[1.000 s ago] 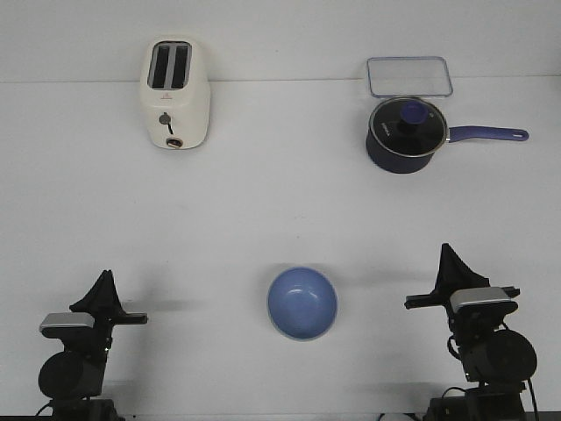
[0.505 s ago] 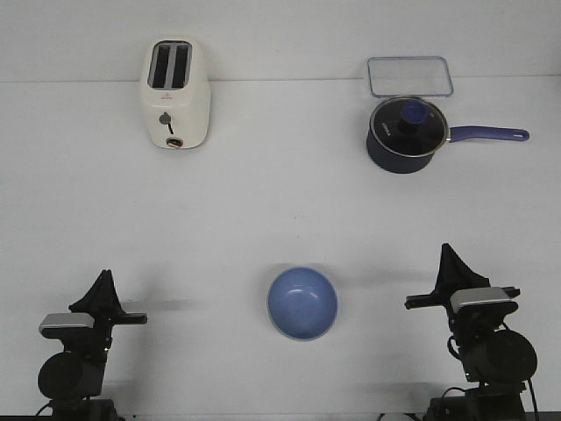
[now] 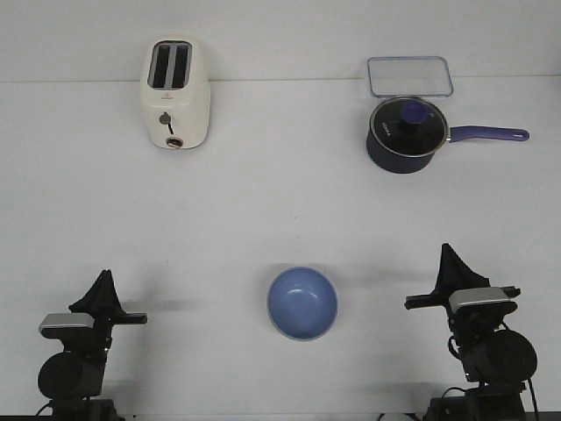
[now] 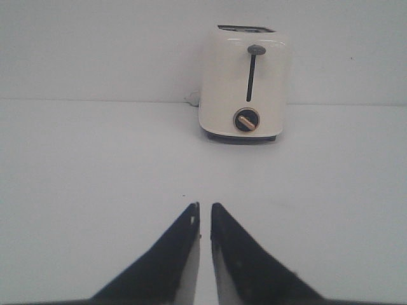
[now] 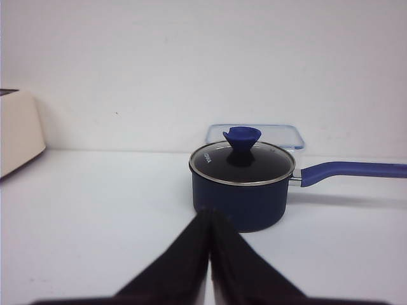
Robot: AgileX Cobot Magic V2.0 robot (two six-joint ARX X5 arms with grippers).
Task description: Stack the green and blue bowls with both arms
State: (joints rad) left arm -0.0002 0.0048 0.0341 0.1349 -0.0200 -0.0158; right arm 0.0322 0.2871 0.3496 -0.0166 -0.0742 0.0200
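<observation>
Nothing moves between the earlier frames and now: both arms sit parked and the stack looks already made.

Left hand (image 3: 107, 282) and right hand (image 3: 447, 259) rest low at the near corners of the white surface (image 3: 263, 202), each grasping nothing; the left's fingers are a sliver apart, the right's are pressed tip to tip. Between the two hands, well apart from either, sits the blue bowl (image 3: 302, 303), mouth up. A pale rim peeks out beneath its near edge, which I judge to be the green bowl nested under it, though it is too thin to be sure. Far ahead of the left hand stands a toaster (image 4: 245, 86); ahead of the right, a lidded saucepan (image 5: 241, 184) and a clear container (image 3: 409, 76). If so, nothing calls for another grasp.
</observation>
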